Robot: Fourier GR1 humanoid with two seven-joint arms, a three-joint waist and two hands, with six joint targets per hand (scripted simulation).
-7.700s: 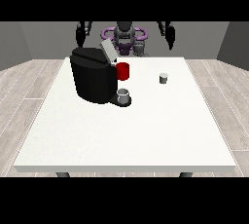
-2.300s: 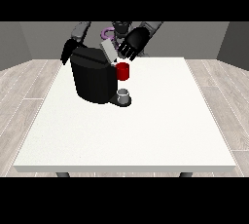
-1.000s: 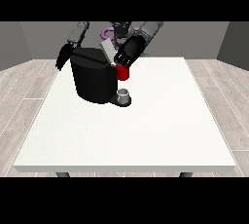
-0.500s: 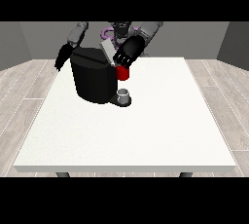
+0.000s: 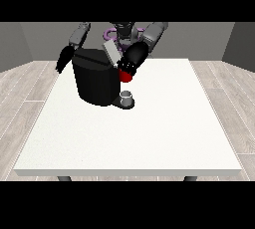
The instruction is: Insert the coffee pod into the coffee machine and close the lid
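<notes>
A: What lies nearest on the table (image 5: 129,143)?

B: A wide bare stretch of white top by the near edge. Further back, toward the far left corner, stands the black coffee machine (image 5: 97,79), with a small grey cup (image 5: 127,95) on its tray.

A: Where is the coffee pod?

B: It shows nowhere on the table. It is probably still in the robot hand at the view's right, though I cannot see it there.

A: Which step is in hand, then?

B: I judge it to be putting the pod into the machine. The grey lid (image 5: 112,54) stands tilted up at the machine's top. The robot hand at the view's right (image 5: 131,59) is just beside it, above a red part (image 5: 126,76) of the machine. I cannot tell how its fingers lie. The robot hand at the view's left (image 5: 63,60) hangs by the table's far left corner, fingers straight, holding nothing.

A: What does the next move call for?

B: Setting the pod into the red part and letting go, likely.

A: And the room?

B: Pale wood-plank floor (image 5: 25,83), grey walls (image 5: 209,39) behind.
</notes>
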